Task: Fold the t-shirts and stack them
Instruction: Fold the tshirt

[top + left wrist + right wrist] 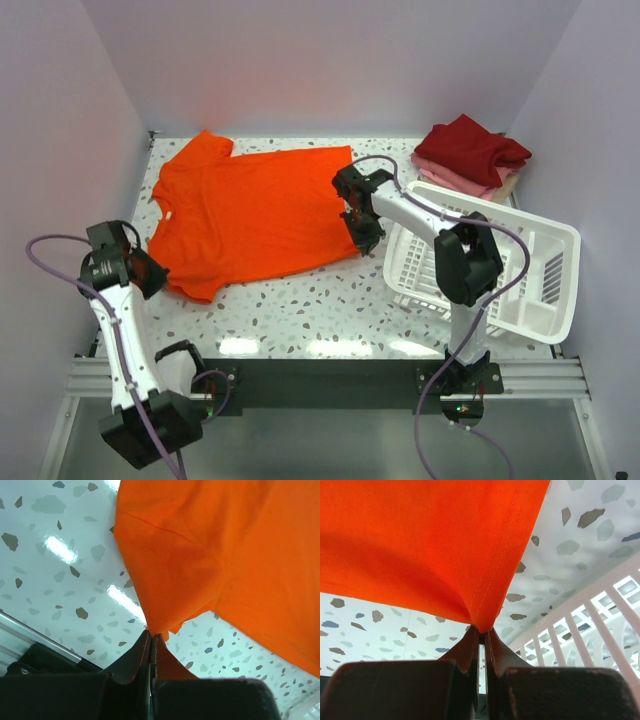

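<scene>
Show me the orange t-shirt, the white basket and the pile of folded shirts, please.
orange t-shirt point(250, 215): top view, middle of its chest.
white lattice basket point(552, 268): top view, its slotted end wall.
pile of folded shirts point(470, 148): top view, the dark red shirt on top.

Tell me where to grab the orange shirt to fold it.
Its near side, low from the front: the left hand pinches the sleeve tip, the right hand the hem corner. The shirt lies spread sideways, so those ends span that edge.
</scene>
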Robot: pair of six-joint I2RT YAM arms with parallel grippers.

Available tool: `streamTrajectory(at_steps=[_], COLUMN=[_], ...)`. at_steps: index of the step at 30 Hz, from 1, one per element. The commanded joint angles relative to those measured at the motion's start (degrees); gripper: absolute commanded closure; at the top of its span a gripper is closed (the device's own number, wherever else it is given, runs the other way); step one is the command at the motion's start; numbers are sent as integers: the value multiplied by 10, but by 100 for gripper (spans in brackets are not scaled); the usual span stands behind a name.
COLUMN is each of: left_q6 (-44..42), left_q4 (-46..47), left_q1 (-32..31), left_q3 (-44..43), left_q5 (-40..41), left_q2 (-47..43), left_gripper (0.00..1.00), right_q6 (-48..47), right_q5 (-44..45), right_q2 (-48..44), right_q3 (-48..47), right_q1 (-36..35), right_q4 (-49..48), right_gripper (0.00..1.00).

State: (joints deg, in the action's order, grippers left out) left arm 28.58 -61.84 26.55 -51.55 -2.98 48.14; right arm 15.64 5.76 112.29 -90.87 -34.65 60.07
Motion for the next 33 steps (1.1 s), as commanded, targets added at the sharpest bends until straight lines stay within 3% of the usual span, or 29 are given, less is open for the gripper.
streamTrajectory(at_steps=[1,8,19,33], left_q6=[-54,-72,-134,-164], left_q4=[48,89,81,89], left_q1=[-14,-96,-101,-113], left_q3=[-47,-122,-281,-459], left_q5=[-18,-24,-63,-86], left_q2=[55,200,368,567], left_gripper=[100,100,100,100], right_q6=[-20,-36,-54,-18], right_q5=[-17,-27,-42,-71], right_q2=[27,100,203,282], right_q3=[-59,-157,-322,-436], right_q1=[19,41,83,108], right_q4=[28,65,129,127], right_gripper=[100,100,100,98])
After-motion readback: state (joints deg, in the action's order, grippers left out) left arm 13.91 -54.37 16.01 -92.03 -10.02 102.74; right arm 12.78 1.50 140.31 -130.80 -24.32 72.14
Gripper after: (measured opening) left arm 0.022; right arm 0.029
